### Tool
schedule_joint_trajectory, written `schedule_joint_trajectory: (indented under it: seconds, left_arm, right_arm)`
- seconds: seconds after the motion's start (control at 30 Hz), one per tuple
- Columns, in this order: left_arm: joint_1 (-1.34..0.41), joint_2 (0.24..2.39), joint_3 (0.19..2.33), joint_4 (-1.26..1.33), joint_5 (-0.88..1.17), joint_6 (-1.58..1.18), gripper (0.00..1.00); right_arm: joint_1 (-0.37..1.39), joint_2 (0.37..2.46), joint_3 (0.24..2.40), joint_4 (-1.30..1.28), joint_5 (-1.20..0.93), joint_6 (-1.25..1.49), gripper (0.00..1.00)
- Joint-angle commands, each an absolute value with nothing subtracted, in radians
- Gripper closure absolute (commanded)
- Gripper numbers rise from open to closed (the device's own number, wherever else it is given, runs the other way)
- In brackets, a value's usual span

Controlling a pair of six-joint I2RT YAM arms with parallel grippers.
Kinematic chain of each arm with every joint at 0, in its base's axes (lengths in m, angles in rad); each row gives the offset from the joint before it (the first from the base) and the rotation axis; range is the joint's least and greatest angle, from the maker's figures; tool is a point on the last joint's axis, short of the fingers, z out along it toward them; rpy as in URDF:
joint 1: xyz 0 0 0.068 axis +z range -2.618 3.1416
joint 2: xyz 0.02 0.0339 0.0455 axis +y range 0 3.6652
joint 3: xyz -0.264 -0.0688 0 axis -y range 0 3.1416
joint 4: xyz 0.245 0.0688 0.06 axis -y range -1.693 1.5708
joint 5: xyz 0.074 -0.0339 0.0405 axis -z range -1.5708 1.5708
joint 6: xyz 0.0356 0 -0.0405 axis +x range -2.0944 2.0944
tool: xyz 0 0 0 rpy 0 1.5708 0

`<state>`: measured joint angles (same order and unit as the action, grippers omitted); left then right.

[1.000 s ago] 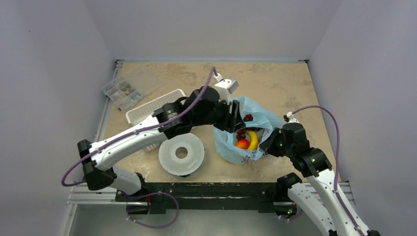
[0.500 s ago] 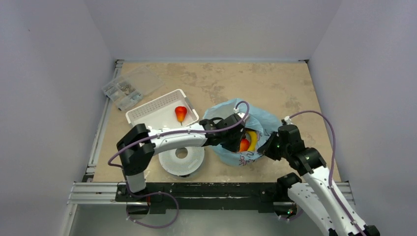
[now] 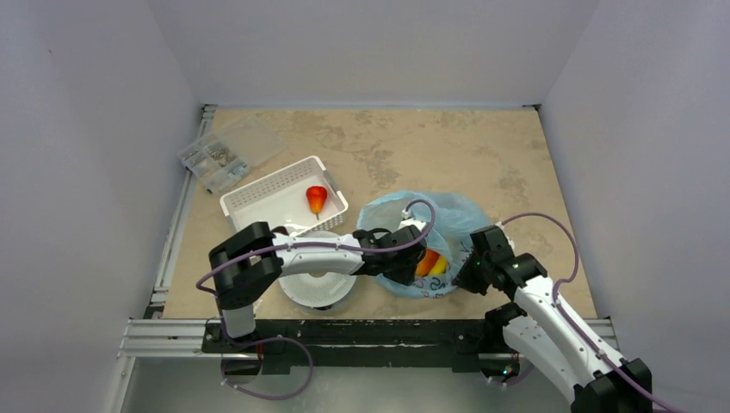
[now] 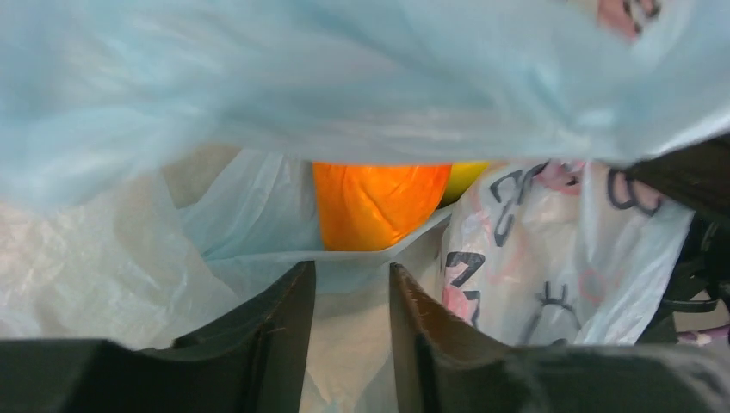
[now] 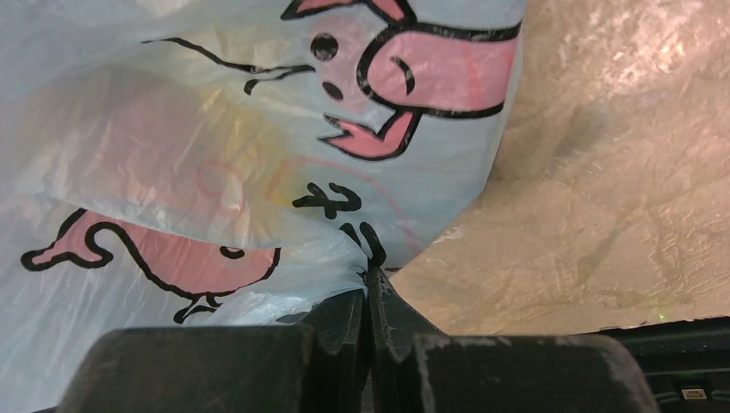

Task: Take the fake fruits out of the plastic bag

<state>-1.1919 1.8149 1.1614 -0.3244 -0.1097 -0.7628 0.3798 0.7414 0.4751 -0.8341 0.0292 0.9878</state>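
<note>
Top view: a second ago your left arm was stretched across the basket (image 3: 258, 196). It has since come down, and the left gripper (image 3: 411, 261) now sits low in the mouth of the bag (image 3: 452, 215). A red piece (image 3: 316, 199) lies in the basket, so I judge that one fruit is out. The mango (image 3: 427, 261) and the yellow piece (image 3: 440, 267) show inside the bag, just past your fingers. No grapes are visible now. The right gripper (image 3: 469, 268) has drawn the bag's near right edge a little toward the arm bases. You have bare table beyond and right of the bag. On your left the disc (image 3: 314, 288) lies under the forearm, with the basket just behind it, so lift out upward before you swing.

Left wrist: your left gripper (image 4: 349, 271) has its jaws a narrow gap apart, with only pale film showing beyond them and nothing clamped. The mango (image 4: 379, 202) is straight ahead, apart from the tips. The yellow piece (image 4: 465, 175) peeks out behind it to the right. A fold of the bag (image 4: 258, 86) sags across the top, leaving a low opening. The mango looks wider than your gap, so you will likely need to open up before closing in.

Right wrist: your right gripper (image 5: 370, 280) is closed on a pinch of the bag (image 5: 215, 129), holding its edge. Bare table (image 5: 620, 172) lies to the right.
</note>
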Motion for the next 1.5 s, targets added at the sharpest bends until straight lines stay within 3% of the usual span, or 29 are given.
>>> schedule_joint_trajectory:
  seconds: [0.0,0.1,0.53,0.77,0.9,1.1,1.47]
  left_arm:
    - [-1.187,1.765,1.254,-0.324,-0.162,-0.714,0.56]
    - [-1.182,1.787,1.313,-0.347,-0.168,-0.691,0.45]
    - [-1.175,1.968,1.542,-0.461,-0.182,-0.573,0.38]
    - [-1.175,2.047,1.555,-0.455,-0.166,-0.586,0.41]
    - [-1.174,2.061,1.574,-0.480,-0.171,-0.584,0.48]
    - [-1.169,1.930,1.528,-0.457,-0.196,-0.583,0.61]
    - [-1.097,1.669,1.325,-0.168,-0.030,-0.705,0.66]
  right_arm:
    - [0.382,0.693,0.450,-0.814,0.055,1.025,1.00]
    - [0.382,0.656,0.448,-0.812,0.063,1.016,1.00]
    - [0.383,0.657,0.451,-0.796,0.041,0.994,1.00]
    - [0.383,0.663,0.448,-0.781,0.026,0.992,1.00]
    - [0.382,0.679,0.450,-0.774,0.018,0.985,1.00]
    - [0.383,0.666,0.461,-0.769,0.017,0.955,1.00]
    - [0.383,0.637,0.480,-0.757,0.003,0.945,1.00]
